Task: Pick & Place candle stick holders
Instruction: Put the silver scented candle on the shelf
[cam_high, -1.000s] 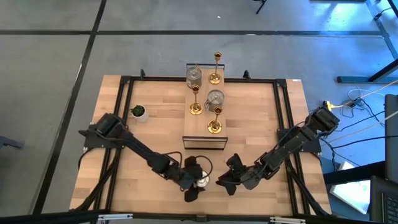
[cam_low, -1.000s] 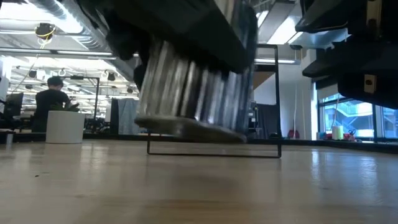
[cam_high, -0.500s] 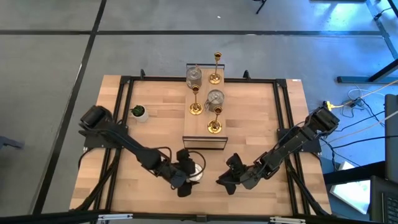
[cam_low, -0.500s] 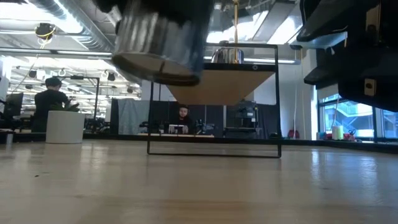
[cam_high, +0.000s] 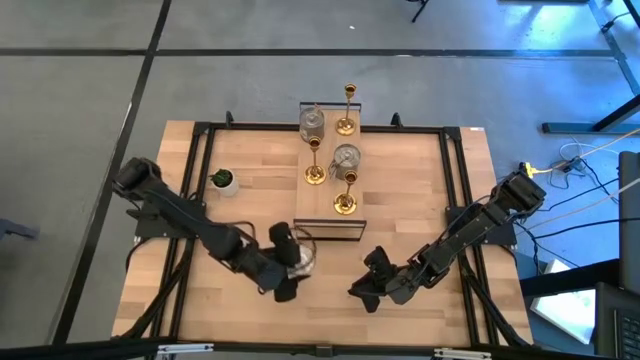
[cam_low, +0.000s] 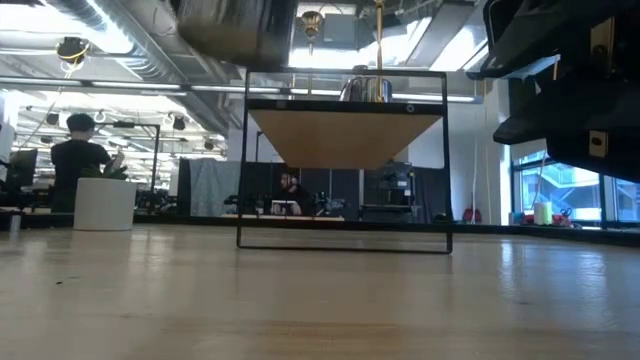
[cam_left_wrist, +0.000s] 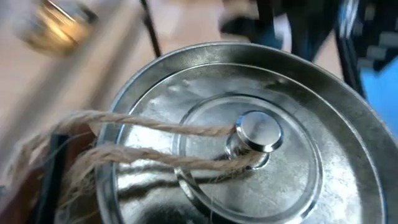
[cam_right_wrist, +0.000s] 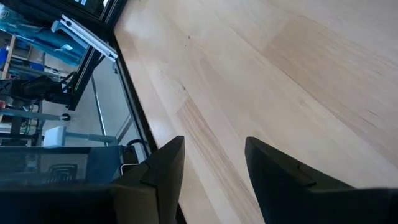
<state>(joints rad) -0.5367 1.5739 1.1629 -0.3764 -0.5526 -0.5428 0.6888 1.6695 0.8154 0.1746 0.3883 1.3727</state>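
The left gripper holds a squat round silver metal candle holder, wound with twine, lifted above the wooden table just beside the near end of the raised wooden shelf on a black wire frame. On that shelf stand slim gold candlesticks and two more silver holders. The right gripper hovers low near the table's front edge, fingers parted, grasping nothing.

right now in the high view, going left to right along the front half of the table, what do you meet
left gripper holding a squat silver candle holder → front edge of the raised stand → right gripper
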